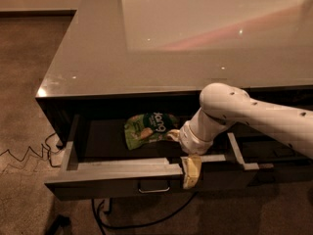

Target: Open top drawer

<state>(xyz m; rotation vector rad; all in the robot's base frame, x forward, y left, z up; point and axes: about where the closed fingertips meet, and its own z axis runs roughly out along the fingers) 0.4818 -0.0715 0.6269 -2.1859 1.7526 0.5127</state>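
Observation:
The top drawer (112, 184) of the dark grey cabinet stands pulled out toward me, with its small metal pull (154, 187) at the centre of the front. My gripper (182, 154) reaches down into the drawer from the right on the white arm (244, 114). It is open: one cream finger (191, 173) hangs over the top edge of the drawer front, and the other (172, 135) is inside the drawer. A green snack bag (149, 129) lies in the drawer just left of the gripper.
The glossy cabinet top (186, 43) spreads above the drawer. A further drawer front (279, 168) sits to the right under the arm. Cables lie on the carpet at the left (29, 153) and below the drawer (142, 222).

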